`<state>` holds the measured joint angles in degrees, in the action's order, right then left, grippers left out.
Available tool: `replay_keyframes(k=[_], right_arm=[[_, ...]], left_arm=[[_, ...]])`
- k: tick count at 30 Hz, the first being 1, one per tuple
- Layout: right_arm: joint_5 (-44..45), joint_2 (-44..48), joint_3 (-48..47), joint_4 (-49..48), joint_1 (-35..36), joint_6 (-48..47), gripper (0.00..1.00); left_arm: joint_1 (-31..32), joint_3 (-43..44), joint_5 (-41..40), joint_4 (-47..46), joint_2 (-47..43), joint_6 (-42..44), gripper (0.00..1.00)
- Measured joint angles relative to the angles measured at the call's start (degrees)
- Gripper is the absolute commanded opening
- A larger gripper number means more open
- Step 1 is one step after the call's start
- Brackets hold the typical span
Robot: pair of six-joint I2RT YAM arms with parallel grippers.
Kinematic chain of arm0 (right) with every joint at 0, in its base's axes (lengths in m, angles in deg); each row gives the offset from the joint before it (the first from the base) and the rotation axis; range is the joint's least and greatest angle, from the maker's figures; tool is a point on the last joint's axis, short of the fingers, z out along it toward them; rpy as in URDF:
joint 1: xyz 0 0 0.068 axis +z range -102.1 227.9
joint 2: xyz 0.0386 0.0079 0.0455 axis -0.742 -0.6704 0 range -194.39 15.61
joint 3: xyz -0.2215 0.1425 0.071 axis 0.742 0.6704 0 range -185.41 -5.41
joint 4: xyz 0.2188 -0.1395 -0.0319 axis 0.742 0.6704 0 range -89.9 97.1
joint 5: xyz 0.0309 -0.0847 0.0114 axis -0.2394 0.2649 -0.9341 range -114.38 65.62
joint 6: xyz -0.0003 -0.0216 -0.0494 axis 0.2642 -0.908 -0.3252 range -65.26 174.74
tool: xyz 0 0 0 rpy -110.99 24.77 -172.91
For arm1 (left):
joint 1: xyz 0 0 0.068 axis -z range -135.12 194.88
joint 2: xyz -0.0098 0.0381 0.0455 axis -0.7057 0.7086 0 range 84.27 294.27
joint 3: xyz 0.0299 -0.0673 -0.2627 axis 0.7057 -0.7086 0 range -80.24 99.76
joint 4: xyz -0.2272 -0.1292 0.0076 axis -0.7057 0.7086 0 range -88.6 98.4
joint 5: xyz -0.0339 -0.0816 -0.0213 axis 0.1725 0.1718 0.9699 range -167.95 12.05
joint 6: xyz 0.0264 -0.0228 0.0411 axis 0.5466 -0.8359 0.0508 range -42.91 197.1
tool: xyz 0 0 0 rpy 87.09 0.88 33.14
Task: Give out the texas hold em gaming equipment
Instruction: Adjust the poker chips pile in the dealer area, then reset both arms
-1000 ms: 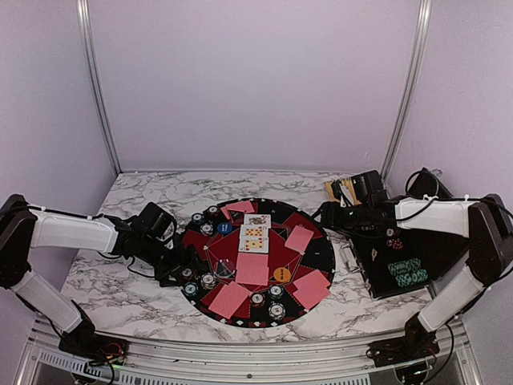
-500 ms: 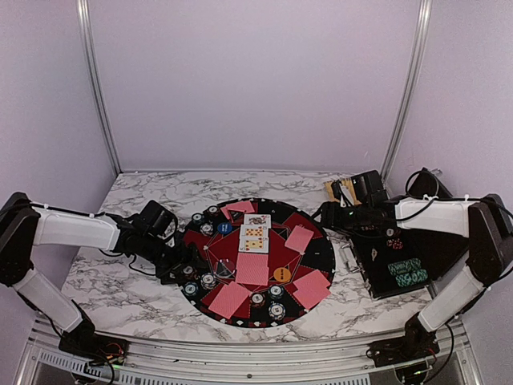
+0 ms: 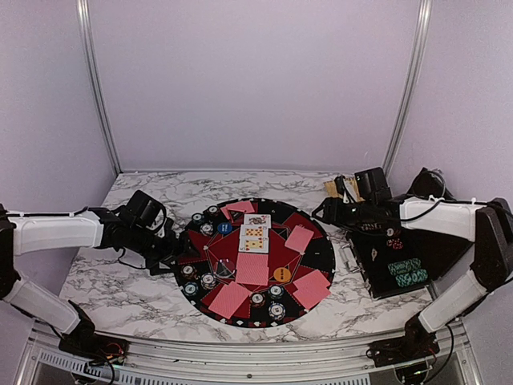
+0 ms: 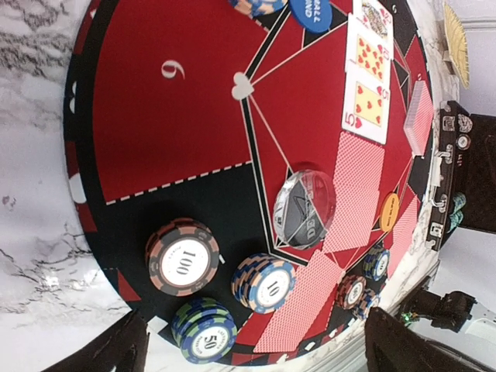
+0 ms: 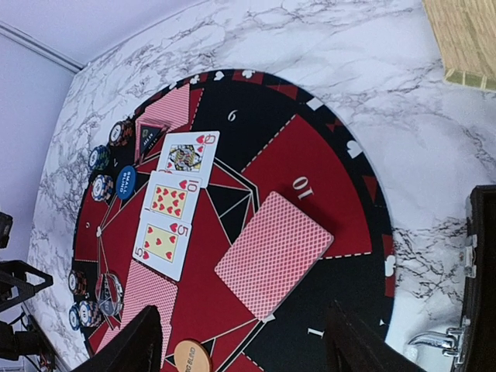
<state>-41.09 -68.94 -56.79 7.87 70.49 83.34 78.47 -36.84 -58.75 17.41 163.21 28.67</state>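
Observation:
The round black-and-red mat (image 3: 319,258) carries the texas hold em gaming equipment. In the left wrist view, three chip stacks marked 100 (image 4: 182,266), 10 (image 4: 267,280) and 50 (image 4: 205,332) stand near the mat's left rim, beside a clear button (image 4: 304,209). My left gripper (image 3: 170,250) hovers open just off that rim, holding nothing. Face-up cards (image 5: 170,200) lie in the middle, with a blue button (image 5: 125,182) and an orange button (image 5: 192,356) near them. My right gripper (image 5: 244,345) is open above a pink-backed deck (image 5: 273,254) and is not touching it.
A black case (image 3: 401,265) with green and red chips lies open right of the mat, under the right arm. A bamboo-coloured piece (image 5: 465,31) sits behind it. More chip stacks and face-down cards (image 3: 228,299) ring the mat's front. Marble table (image 3: 120,289) surrounds the mat.
The left arm has drawn back to the left, off the chip stacks at the mat's rim, and its jaws have spread wider. The right arm has shifted only slightly.

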Motion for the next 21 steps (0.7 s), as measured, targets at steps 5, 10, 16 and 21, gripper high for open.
replay_keyframes(k=[5, 10, 16, 21], right_arm=[[1.9, 3.0, 0.0, 0.0, 0.0, -0.3, 0.8], [5.0, 6.4, -0.5, 0.3, 0.4, -0.9, 0.92], [11.8, 10.7, -2.6, 0.3, 3.8, -1.6, 0.99], [19.3, 12.3, -6.7, -0.5, 8.2, -2.5, 0.98]], left_arm=[[-1.4, 4.2, -3.9, 1.6, -1.2, 3.9, 0.99], [-2.9, 11.0, -8.5, 2.4, -1.5, 9.1, 0.99], [-4.4, 17.3, -13.1, 0.7, -2.5, 15.0, 0.99], [-5.4, 20.7, -15.9, -1.9, -3.6, 19.1, 0.99]])
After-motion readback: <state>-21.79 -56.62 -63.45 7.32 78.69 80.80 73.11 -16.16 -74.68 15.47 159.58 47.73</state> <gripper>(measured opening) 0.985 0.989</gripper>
